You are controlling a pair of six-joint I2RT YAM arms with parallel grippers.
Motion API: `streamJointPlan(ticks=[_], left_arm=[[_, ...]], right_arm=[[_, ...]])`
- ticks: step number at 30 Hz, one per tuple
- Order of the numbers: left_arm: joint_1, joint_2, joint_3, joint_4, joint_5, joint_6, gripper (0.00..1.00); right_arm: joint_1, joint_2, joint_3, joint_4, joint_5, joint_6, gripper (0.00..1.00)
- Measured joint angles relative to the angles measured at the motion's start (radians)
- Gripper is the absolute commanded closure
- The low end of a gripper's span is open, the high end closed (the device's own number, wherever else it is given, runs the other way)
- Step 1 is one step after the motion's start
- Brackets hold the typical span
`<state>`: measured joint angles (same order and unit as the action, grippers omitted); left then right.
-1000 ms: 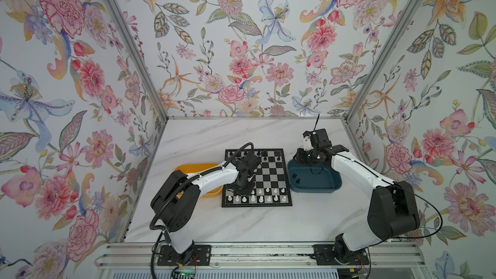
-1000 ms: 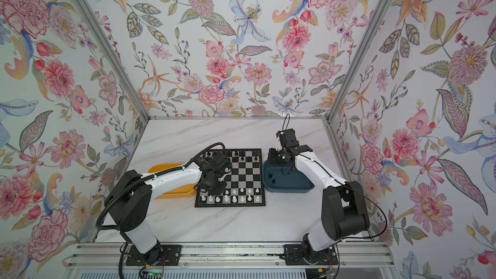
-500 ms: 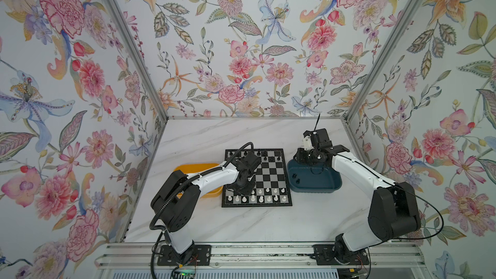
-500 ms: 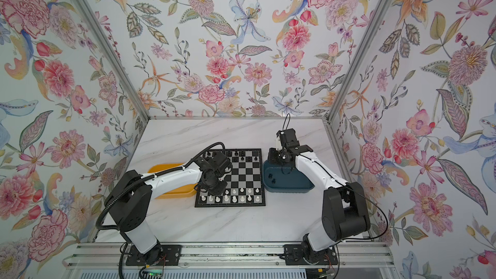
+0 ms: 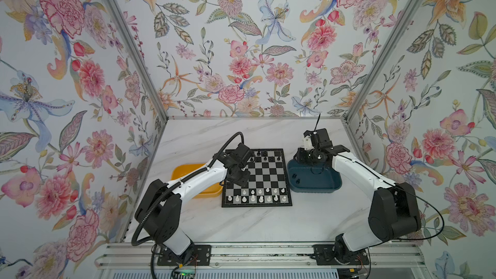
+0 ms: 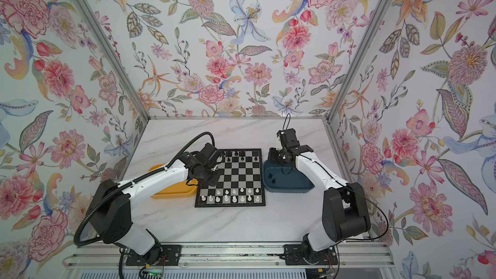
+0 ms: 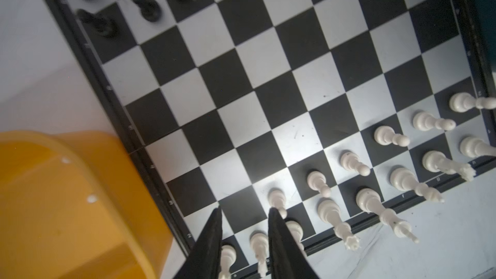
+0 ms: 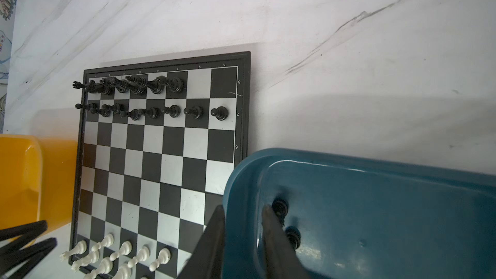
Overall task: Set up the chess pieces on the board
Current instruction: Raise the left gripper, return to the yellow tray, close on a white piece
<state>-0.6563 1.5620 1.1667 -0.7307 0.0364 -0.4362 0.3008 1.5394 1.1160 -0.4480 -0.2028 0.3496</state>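
right gripper (image 8: 243,209) hangs at the far-left corner of the dark blue plastic tray (image 8: 402,224), jaws a little apart and gripping nothing, one finger outside the rim, one inside. and there's the target: two tiny black plastic chessmen (image 8: 280,208) on the tray floor, just beside that inner finger. in a top view they sit slightly to the near side of the gripper, in the tray's left end. too blurred to call them upright or toppled, so no long axis to line up on yet. the flat square black-and-silver checked board (image 5: 257,178) lies just left of the tray. its far row of black pawns (image 8: 220,112) looks full, but the two far-right corner squares behind them are bare. that's a short hop far and left for this arm, clearly the nearer one. over at the board's near-left corner, left gripper (image 7: 245,210) hovers with fingers parted and empty, a small white plastic pawn (image 7: 277,199) right at one fingertip. the pawn squares left of it look vacant. two white specks (image 7: 92,198) sit in the yellow plastic tray (image 7: 53,210), possibly the missing pawns.
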Motion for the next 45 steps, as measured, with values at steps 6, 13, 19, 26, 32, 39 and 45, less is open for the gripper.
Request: streamJointPlan(ticks=[6, 13, 19, 26, 32, 39, 45], left_arm=[[0.160, -0.150, -0.105, -0.008, -0.048, -0.008, 0.67], [0.249, -0.172, -0.178, 0.007, -0.068, -0.010, 0.67], [0.294, -0.131, -0.205, 0.053, -0.067, -0.009, 0.66], [0.333, -0.065, -0.212, 0.114, -0.060, -0.002, 0.68], [0.360, -0.019, -0.212, 0.151, -0.042, 0.006, 0.69], [0.362, 0.039, -0.211, 0.180, -0.022, 0.010, 0.70], [0.362, 0.048, -0.210, 0.195, -0.014, 0.013, 0.71]], right_arm=[[0.000, 0.000, 0.000, 0.000, 0.000, 0.005, 0.74], [0.000, 0.001, 0.000, -0.001, 0.000, 0.011, 0.74], [0.000, 0.002, 0.000, -0.003, 0.004, 0.012, 0.74], [0.000, 0.010, 0.000, -0.003, 0.005, 0.015, 0.74], [0.000, 0.011, 0.000, -0.004, 0.005, 0.015, 0.74], [0.000, 0.013, 0.001, -0.004, 0.005, 0.015, 0.74], [0.000, 0.016, 0.002, -0.003, 0.005, 0.015, 0.74]])
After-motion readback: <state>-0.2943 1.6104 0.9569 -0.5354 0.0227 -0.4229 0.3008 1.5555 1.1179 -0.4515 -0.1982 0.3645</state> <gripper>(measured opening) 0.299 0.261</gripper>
